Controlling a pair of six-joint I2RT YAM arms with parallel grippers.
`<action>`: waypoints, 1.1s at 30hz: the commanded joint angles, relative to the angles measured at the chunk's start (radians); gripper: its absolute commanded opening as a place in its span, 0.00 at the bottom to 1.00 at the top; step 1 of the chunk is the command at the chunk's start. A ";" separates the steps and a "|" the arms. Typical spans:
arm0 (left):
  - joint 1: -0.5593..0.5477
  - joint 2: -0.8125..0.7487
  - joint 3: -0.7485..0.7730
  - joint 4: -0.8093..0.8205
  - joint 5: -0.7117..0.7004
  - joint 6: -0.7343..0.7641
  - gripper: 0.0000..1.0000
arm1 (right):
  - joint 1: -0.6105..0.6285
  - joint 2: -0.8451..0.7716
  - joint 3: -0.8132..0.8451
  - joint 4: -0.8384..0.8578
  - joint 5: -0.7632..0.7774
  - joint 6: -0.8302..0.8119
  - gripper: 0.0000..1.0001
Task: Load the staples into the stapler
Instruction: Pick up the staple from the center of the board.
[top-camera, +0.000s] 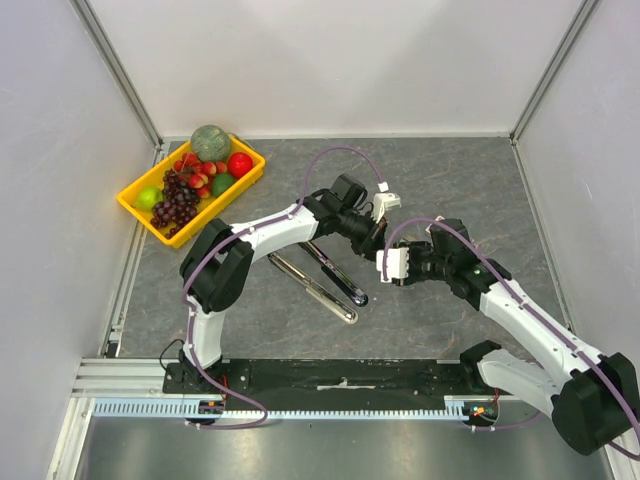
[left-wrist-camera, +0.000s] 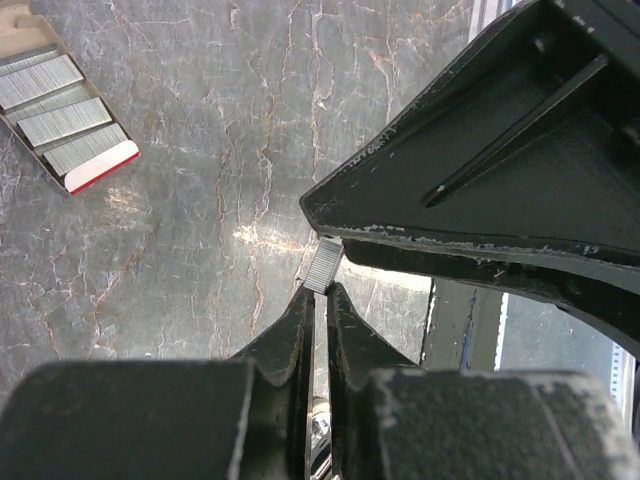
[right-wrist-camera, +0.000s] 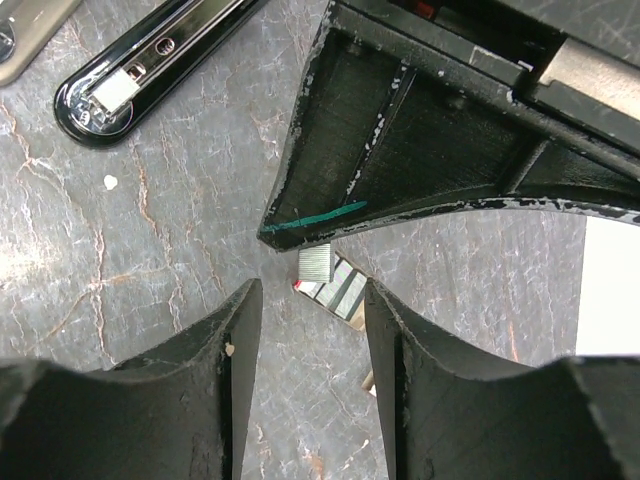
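My left gripper (left-wrist-camera: 322, 290) is shut on a short grey strip of staples (left-wrist-camera: 323, 267), which sticks out past its fingertips and is held above the table. The strip also shows in the right wrist view (right-wrist-camera: 315, 263), under the left gripper's finger. My right gripper (right-wrist-camera: 311, 292) is open and empty, tip to tip with the left one (top-camera: 372, 238). The staples box (left-wrist-camera: 68, 122), white and red with a grey tray of strips, lies on the table below (right-wrist-camera: 342, 291). The stapler (top-camera: 335, 272) lies opened out flat, left of both grippers, its black end (right-wrist-camera: 140, 70) in the right wrist view.
A yellow tray (top-camera: 134, 200) of toy fruit stands at the back left. A second, silver stapler (top-camera: 318, 291) lies beside the black one. White walls close in the grey marbled table on three sides.
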 joint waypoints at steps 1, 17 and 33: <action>0.007 -0.011 0.023 0.041 0.046 -0.045 0.02 | 0.013 0.001 -0.010 0.077 0.029 0.037 0.51; 0.015 0.000 0.025 0.052 0.070 -0.063 0.02 | 0.032 0.002 -0.022 0.079 0.035 0.006 0.43; 0.016 0.013 0.026 0.056 0.089 -0.075 0.02 | 0.052 -0.018 -0.037 0.113 0.077 -0.006 0.34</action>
